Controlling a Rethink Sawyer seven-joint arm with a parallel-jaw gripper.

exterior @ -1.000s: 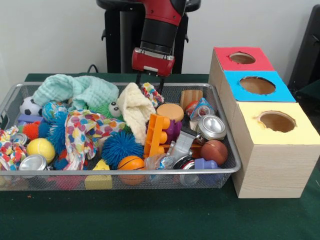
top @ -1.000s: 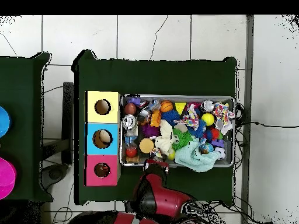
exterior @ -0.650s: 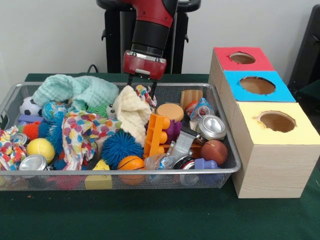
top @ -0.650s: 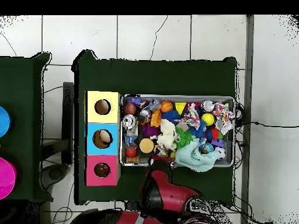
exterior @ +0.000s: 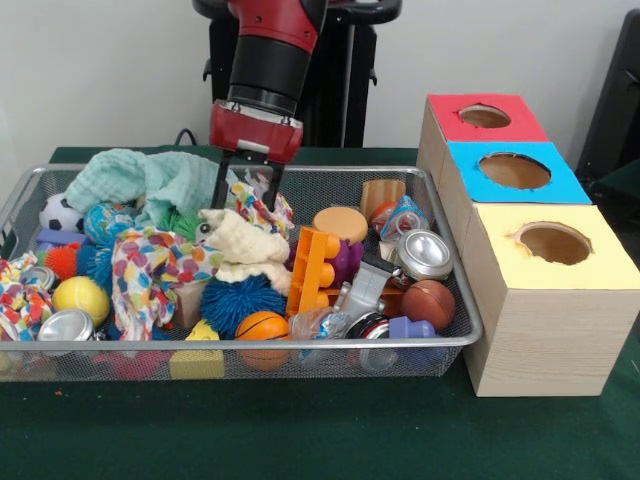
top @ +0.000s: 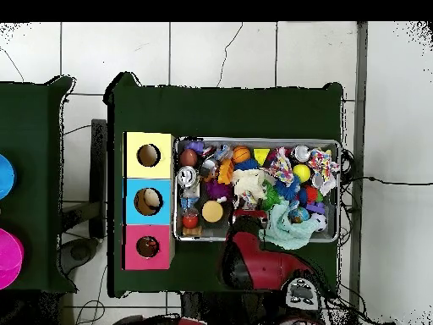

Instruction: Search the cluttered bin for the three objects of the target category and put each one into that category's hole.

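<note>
The red and black arm comes down in the upper middle of the front view, and its pincer hangs over the back of the silver wire-mesh bin, its two dark fingers spread fully open, one on each side of a strip of multicoloured patterned cloth; they do not grip it. Just below that strip lies a cream fuzzy cloth, bunched up in the centre of the bin, with a blue spiky rubber ball and a small orange basketball in front of it. To the left of the frame sit a mint-green knitted cloth, a polka-dot cloth and a yellow ball. Right of centre stand an orange plastic building block, a round tan wooden disc and a shiny metal can. At the right of the frame, beside the bin on the green table, stands a row of wooden boxes with a red-topped hole, a blue-topped hole and a yellow-topped hole. In the overhead view the arm reaches up into the bin's lower edge.
</note>
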